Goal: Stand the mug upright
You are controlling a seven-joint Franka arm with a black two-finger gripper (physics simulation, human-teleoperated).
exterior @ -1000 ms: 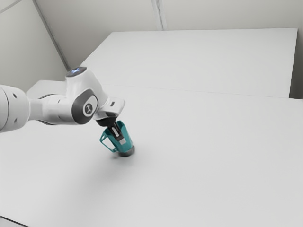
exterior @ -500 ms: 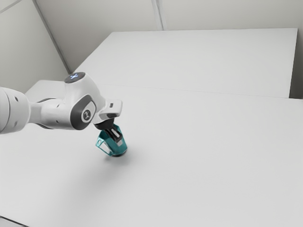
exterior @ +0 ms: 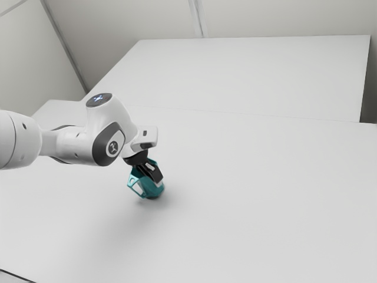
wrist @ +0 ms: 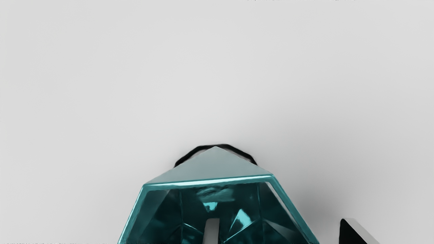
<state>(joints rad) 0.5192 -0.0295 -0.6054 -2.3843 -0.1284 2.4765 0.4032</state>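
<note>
The teal faceted mug (exterior: 155, 190) leans on the white table (exterior: 253, 194), its mouth up toward the hand and its dark base low; its handle points to the exterior view's left. At the mug my black gripper (exterior: 154, 176) angles down, one finger in front of the mug's side. In the wrist view I look into the mouth of the mug (wrist: 208, 183). My gripper (wrist: 279, 232) straddles the mug's wall there, open: one finger is inside the mouth, the other outside, a gap away from the wall. The handle is hidden in that view.
A seam crosses the white surface behind the mug, and a pale panel (exterior: 247, 73) lies beyond it. Grey walls (exterior: 118, 23) stand at the back. A dark edge line runs at the exterior view's lower left corner.
Hand and mug first shifted toward the exterior view's left, then partway back to its right and slightly lower in the view. The mug still leans.
</note>
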